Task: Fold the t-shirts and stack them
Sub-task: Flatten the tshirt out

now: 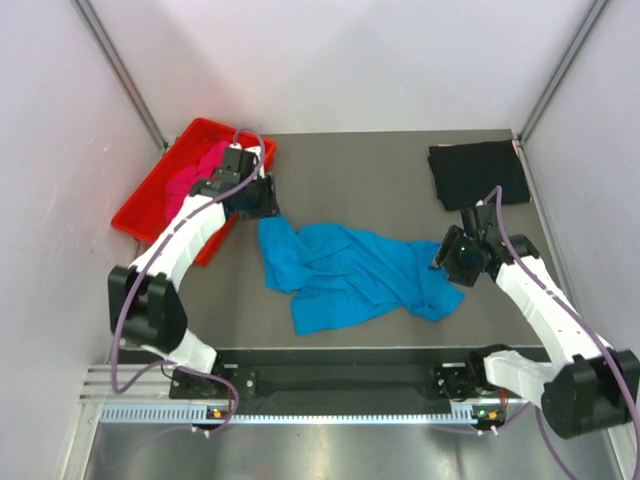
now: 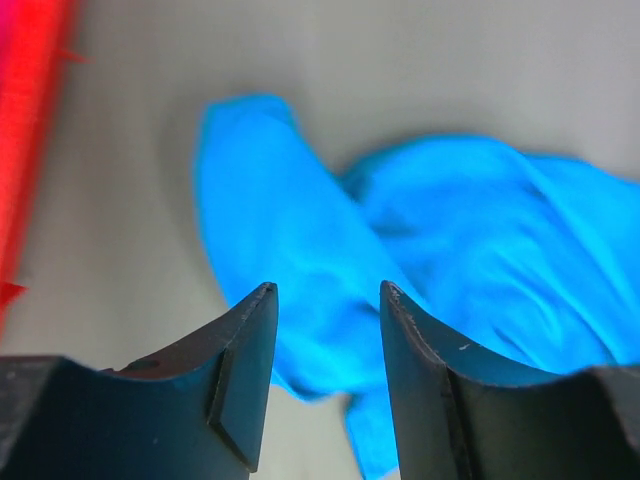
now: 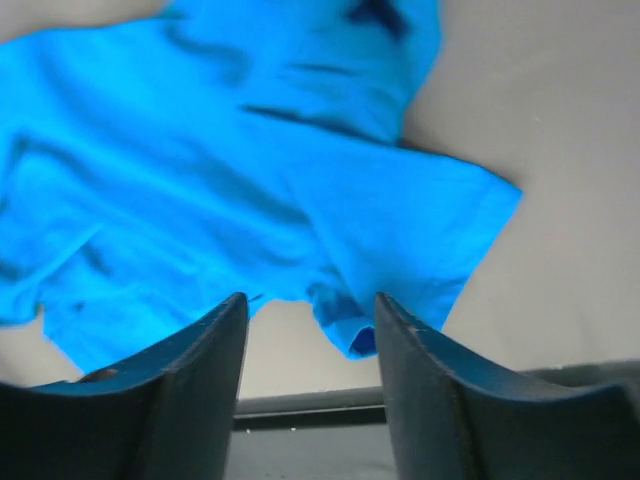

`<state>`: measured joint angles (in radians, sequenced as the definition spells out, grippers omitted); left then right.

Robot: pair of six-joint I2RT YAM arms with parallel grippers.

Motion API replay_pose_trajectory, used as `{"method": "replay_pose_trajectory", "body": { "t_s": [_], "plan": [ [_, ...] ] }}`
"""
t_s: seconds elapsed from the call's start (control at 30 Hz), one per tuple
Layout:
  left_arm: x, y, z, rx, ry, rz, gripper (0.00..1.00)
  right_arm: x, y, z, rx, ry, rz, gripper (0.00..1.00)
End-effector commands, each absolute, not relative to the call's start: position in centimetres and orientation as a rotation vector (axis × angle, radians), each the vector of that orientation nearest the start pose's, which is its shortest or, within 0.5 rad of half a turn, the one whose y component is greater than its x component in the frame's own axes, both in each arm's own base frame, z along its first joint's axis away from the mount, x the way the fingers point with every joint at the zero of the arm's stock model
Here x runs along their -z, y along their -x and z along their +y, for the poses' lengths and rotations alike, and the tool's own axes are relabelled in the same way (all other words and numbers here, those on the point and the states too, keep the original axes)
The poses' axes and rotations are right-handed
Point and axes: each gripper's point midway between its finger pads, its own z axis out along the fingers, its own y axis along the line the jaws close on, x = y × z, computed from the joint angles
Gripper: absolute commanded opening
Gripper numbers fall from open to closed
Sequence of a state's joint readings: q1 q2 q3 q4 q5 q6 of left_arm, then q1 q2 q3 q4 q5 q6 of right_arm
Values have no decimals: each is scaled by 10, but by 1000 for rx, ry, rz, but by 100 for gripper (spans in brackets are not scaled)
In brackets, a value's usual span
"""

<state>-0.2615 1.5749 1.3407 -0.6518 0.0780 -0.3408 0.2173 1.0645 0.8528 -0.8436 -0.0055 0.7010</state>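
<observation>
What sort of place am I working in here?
Likely a lab robot cell, not a home: plain white enclosure walls around a grey table, and two robot arms bolted to a mounting rail.

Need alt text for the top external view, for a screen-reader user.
A crumpled turquoise t-shirt lies in the middle of the table, the left gripper over its far-left corner and the right gripper over its right edge. A folded black t-shirt sits in the far right corner; a pink t-shirt is bunched in a red tray at far left.
</observation>
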Motion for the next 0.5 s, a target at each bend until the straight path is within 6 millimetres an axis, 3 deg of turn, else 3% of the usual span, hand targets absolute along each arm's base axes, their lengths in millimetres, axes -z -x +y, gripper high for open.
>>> {"method": "replay_pose_trajectory", "body": {
  "t_s": [0.0,0.07,0.1,0.33,0.47],
  "plan": [
    [-177,-350,-161,531,-26,2429,51,-91,-225,63,-186,-844,2630,52],
    [-185,-342,-173,650,-12,2381,50,-80,-220,53,-115,-941,2626,52],
    [-173,-331,-175,686,-18,2403,50,-77,-218,51,-94,-977,2621,51],
    [-163,-304,-187,833,-57,2387,50,-63,-205,5,113,-1123,2486,50],
    [-160,-299,-193,895,-51,2388,51,-56,-218,3,31,-1040,2453,46]
  ]
}}
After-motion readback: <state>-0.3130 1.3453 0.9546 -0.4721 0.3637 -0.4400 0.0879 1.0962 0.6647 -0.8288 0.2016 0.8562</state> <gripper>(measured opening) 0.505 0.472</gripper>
